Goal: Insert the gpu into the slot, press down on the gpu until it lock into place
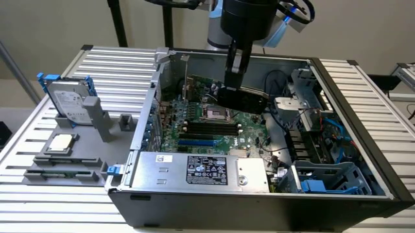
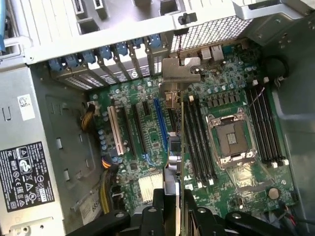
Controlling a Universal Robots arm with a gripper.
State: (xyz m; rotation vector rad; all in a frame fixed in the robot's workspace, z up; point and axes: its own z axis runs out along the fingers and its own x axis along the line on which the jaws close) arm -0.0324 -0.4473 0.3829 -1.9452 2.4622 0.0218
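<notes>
My gripper [image 1: 234,90] reaches down into the open computer case and is shut on the gpu [image 1: 243,100], a black-covered card held above the motherboard near the processor socket. In the wrist view the gpu [image 2: 181,147] shows edge-on between my fingers [image 2: 158,209], with its silver end bracket [image 2: 178,76] toward the case's rear wall. The slot [image 2: 160,123] is a long blue strip. The card's edge runs parallel to it, between it and the black memory strips, and is held clear of the board. In the exterior view the slot [image 1: 196,143] lies nearer the power supply than the card.
A silver labelled power supply [image 1: 204,172] fills the case's near side. Black memory strips [image 2: 197,142], the processor socket [image 2: 231,140] and a white slot [image 2: 115,130] sit on the board. A blue drive cage [image 1: 324,179] and cables crowd the exterior view's right. A hard drive [image 1: 68,104] stands outside.
</notes>
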